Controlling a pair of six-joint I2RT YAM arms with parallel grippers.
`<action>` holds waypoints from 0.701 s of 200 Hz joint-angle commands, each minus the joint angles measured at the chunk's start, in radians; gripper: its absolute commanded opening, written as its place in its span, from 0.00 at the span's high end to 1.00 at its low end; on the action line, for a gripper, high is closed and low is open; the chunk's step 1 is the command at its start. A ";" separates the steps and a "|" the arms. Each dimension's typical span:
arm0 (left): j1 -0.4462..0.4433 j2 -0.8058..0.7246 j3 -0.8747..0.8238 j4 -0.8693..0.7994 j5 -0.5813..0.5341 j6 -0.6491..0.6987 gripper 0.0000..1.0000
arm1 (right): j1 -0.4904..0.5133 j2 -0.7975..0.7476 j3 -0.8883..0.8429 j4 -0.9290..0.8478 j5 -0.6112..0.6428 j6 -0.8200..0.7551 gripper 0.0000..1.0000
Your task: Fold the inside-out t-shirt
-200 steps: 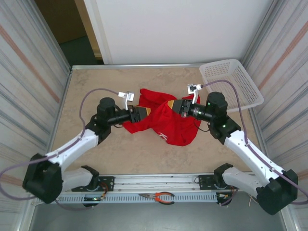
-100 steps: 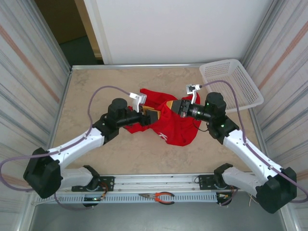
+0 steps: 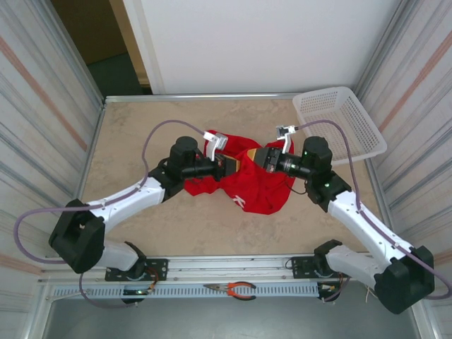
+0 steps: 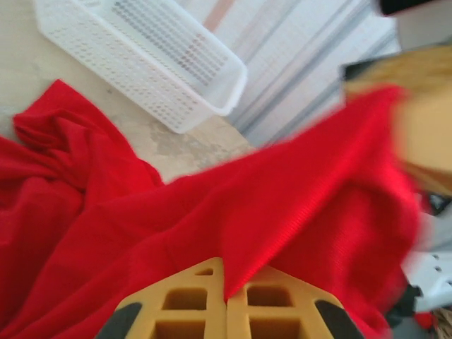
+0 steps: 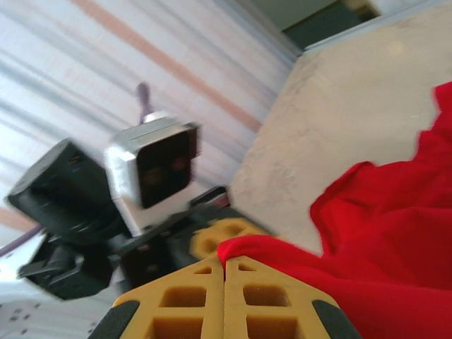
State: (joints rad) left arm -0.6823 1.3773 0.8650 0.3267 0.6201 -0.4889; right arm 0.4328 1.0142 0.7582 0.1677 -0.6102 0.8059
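A: What are your jaws doing?
B: My left gripper [image 4: 226, 272] is pinching the red t-shirt [image 3: 251, 189] tight, and my right gripper [image 5: 224, 267] is pinching it too
A: Where is it lying?
B: It is bunching up mid-table [image 3: 141, 134], with the white basket [image 3: 339, 120] sitting farther back

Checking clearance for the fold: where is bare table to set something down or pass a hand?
Free: the far-left table corner by the left wall; the near strip between the t-shirt and the rail. Crowded: the centre, where left fingers and right fingers pinch the t-shirt; the white basket occupies the far-right corner.
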 commanded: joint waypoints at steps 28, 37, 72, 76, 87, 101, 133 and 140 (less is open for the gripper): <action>0.038 -0.045 0.017 0.270 0.320 -0.196 1.00 | -0.049 0.154 0.024 -0.226 0.191 -0.092 0.55; 0.039 -0.044 0.020 0.297 0.338 -0.224 1.00 | -0.051 0.177 0.026 -0.226 0.178 -0.082 0.51; 0.054 -0.037 -0.001 0.368 0.341 -0.277 1.00 | -0.013 0.060 0.029 -0.320 0.273 -0.093 0.49; 0.058 -0.035 -0.006 0.385 0.340 -0.289 1.00 | -0.010 0.038 0.031 -0.343 0.288 -0.098 0.49; 0.067 -0.023 -0.020 0.434 0.339 -0.324 1.00 | 0.000 -0.018 0.035 -0.404 0.335 -0.109 0.48; 0.084 -0.009 -0.040 0.514 0.334 -0.381 1.00 | 0.014 -0.116 0.034 -0.459 0.364 -0.116 0.48; 0.111 -0.003 -0.060 0.555 0.319 -0.418 1.00 | 0.101 -0.217 0.026 -0.477 0.380 -0.120 0.38; 0.113 -0.006 -0.060 0.551 0.319 -0.417 1.00 | 0.127 -0.217 0.029 -0.478 0.391 -0.122 0.38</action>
State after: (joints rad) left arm -0.5804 1.3743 0.8146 0.7795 0.9241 -0.8566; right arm 0.4946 0.8101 0.7635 -0.2478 -0.2722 0.7136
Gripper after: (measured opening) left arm 0.061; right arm 0.612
